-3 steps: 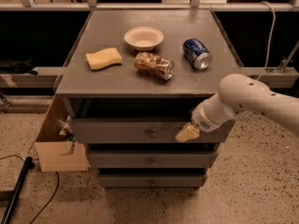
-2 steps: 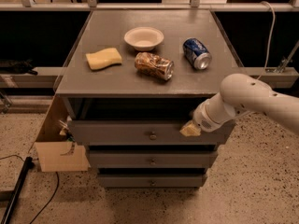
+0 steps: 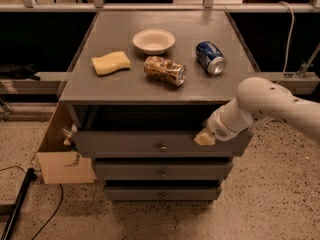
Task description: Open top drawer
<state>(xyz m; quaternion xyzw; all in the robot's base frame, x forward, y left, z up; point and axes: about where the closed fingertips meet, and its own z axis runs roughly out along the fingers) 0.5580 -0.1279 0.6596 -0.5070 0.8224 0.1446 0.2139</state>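
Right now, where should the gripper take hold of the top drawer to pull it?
Take the small round knob at the centre of the top drawer, coming straight in from the front: on that flat face it is the only part that juts out. The gripper sits right of it, at the face's upper edge.

a white bowl (image 3: 154, 40) is sitting on the grey table (image 3: 120, 91). a yellow sponge (image 3: 110, 63) is lying at the left, a crumpled can (image 3: 165, 70) in the middle, a blue can (image 3: 210, 57) on its side at the right. a cardboard box (image 3: 65, 166) is standing on the floor (image 3: 270, 209).
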